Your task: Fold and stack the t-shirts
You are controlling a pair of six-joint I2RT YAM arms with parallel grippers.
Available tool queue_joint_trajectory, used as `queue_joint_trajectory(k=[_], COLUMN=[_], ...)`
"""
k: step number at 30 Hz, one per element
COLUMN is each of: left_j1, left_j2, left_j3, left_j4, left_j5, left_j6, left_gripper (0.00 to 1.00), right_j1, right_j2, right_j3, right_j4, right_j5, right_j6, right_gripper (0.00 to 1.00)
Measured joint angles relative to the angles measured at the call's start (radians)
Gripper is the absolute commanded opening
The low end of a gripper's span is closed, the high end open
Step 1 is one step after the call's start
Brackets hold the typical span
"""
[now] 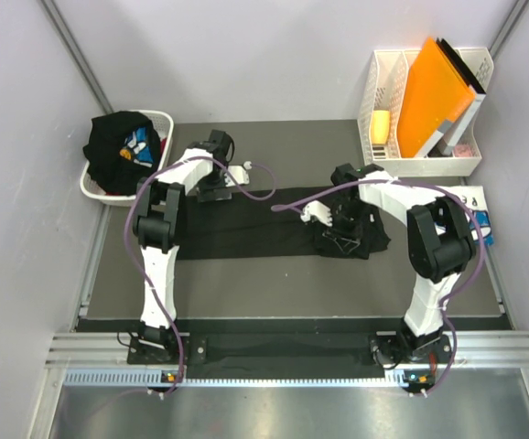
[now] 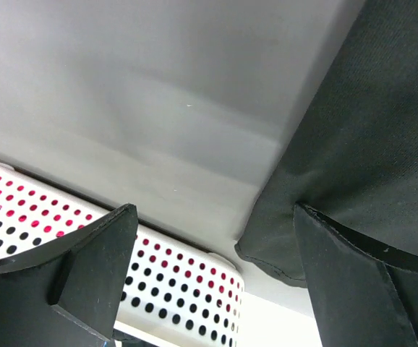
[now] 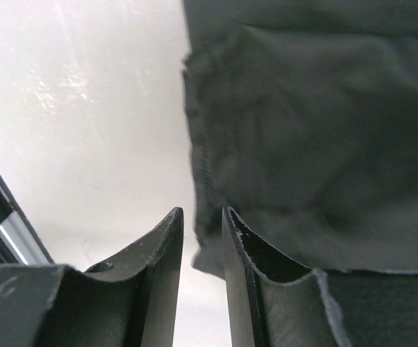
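Note:
A black t-shirt [image 1: 255, 224] lies stretched in a long band across the dark mat, bunched at its right end [image 1: 361, 240]. My left gripper [image 1: 212, 192] stands at the band's far left corner, open, with nothing between its jaws [image 2: 216, 217]. The shirt's hem [image 2: 353, 144] lies beside its right finger. My right gripper [image 1: 340, 238] is on the bunched end. Its jaws [image 3: 202, 213] stand a narrow gap apart. The cloth edge [image 3: 209, 144] rests against the right finger, and light shows on the left side. A second black t-shirt with a blue print [image 1: 123, 146] fills the basket.
The white perforated laundry basket [image 1: 162, 119] sits at the mat's back left corner, close under my left gripper [image 2: 180, 275]. A white file rack [image 1: 385, 87] with an orange folder [image 1: 434, 87] stands at the back right. Small items [image 1: 480, 224] lie at the right edge.

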Motion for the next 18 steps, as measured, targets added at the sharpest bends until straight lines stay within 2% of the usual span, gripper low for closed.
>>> queue_joint_trajectory(k=[12,18], left_j1=[0.006,0.008], left_j2=[-0.003,-0.013], left_j3=[-0.001,-0.016], left_j4=[0.0,0.011], left_j5=[0.015,0.02], left_j6=[0.0,0.0], left_gripper=[0.95,0.96], right_j1=[0.037,0.038], right_j2=[0.0,-0.004], right_j3=[-0.092,-0.103], right_j4=[0.102,0.139], right_j5=[0.018,0.033], right_j6=[0.079,0.117], right_gripper=[0.24,0.16])
